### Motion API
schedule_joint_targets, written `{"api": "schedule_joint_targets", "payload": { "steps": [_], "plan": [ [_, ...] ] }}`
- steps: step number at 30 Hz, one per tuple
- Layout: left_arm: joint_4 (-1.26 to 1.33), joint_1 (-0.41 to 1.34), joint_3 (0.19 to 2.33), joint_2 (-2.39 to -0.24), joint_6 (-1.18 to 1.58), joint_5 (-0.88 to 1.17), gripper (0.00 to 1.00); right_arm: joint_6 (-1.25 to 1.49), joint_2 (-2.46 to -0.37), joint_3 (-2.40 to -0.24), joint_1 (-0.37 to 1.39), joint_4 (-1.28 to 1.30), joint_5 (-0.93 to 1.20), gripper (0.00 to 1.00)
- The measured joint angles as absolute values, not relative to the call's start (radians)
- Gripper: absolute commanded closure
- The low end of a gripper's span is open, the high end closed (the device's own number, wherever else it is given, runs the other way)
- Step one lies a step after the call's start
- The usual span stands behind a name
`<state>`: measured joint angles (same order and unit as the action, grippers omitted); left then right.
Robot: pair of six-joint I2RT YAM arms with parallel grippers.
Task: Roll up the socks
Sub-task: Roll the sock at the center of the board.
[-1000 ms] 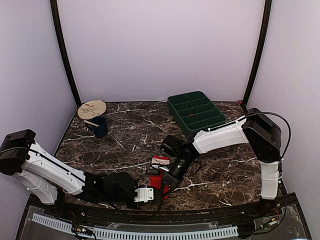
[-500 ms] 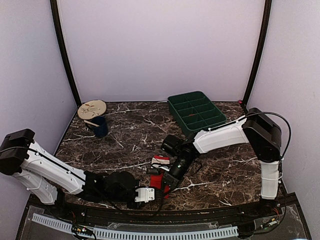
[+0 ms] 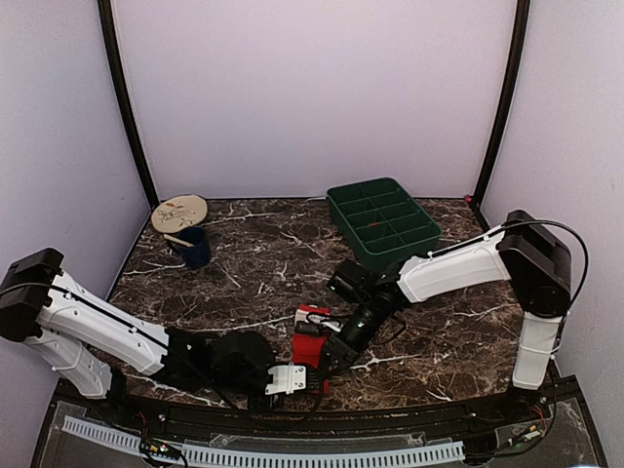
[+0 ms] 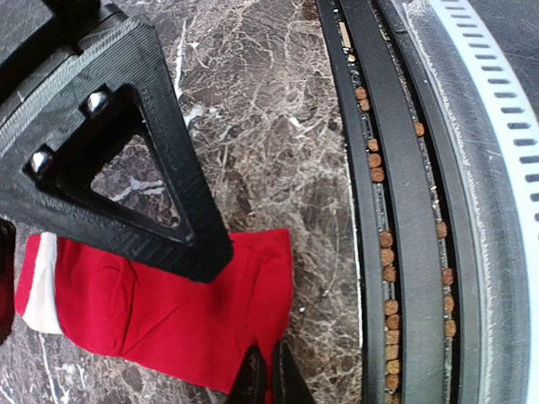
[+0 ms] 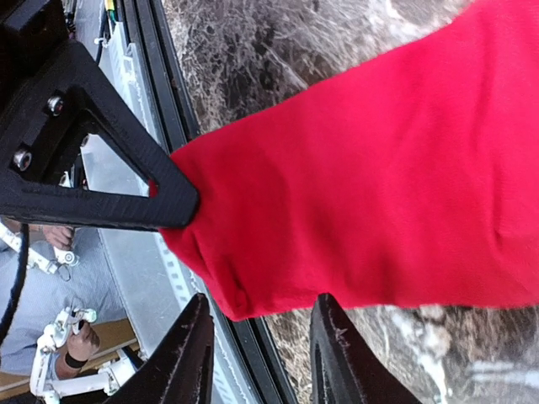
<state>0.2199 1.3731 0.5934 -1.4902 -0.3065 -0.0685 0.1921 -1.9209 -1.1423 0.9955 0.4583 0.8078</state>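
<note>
The socks [image 4: 143,307] are lying flat on the marbled table [image 3: 253,263], close to its near edge and just in from the black rail [image 4: 413,210] that runs along it. They are showing as a red strip with a white band at one end. I cannot tell whether that strip is one layer or two.

The left gripper [image 4: 267,360] is reaching in low from the left, its fingertips pressed together. It is pinching the red fabric at the end nearest the rail, and from the right wrist its tip is showing right at that end, with the cloth gathering slightly toward it.

The right gripper [image 5: 261,316] is hanging directly over the socks with its jaws standing apart. The edge of the fabric is lying across the gap between them and nothing is clamped. From the left wrist one of its black triangular fingers is covering part of the strip, but I cannot tell whether it is touching.

Farther back, well apart from all this, a green tray [image 3: 382,222] is sitting on the right. A dark blue cup [image 3: 194,247] is standing on the left, beside a round wooden disc [image 3: 179,212].
</note>
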Motion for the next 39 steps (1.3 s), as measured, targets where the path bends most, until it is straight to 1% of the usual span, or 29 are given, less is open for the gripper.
{"api": "schedule_joint_targets", "payload": {
  "steps": [8, 14, 20, 30, 39],
  "plan": [
    [0.113, 1.373, 0.648, -1.491, -0.242, -0.002, 0.97, 0.241, -1.842, -1.032, 0.995, 0.371, 0.708, 0.63],
    [0.072, 1.363, 0.66, -1.5, -0.191, 0.043, 0.97, 0.289, -1.74, -0.931, 1.008, 0.284, 0.573, 0.63],
    [0.041, 1.336, 0.678, -1.55, -0.134, 0.107, 0.97, 0.327, -1.649, -0.853, 1.056, 0.224, 0.429, 0.63],
    [-0.004, 1.234, 0.742, -1.623, -0.062, 0.246, 0.97, 0.346, -1.526, -0.771, 1.165, 0.185, 0.182, 0.63],
    [-0.113, 1.133, 0.901, -1.768, -0.059, 0.433, 0.97, 0.333, -1.474, -0.746, 1.235, 0.172, 0.031, 0.63]
  ]
}}
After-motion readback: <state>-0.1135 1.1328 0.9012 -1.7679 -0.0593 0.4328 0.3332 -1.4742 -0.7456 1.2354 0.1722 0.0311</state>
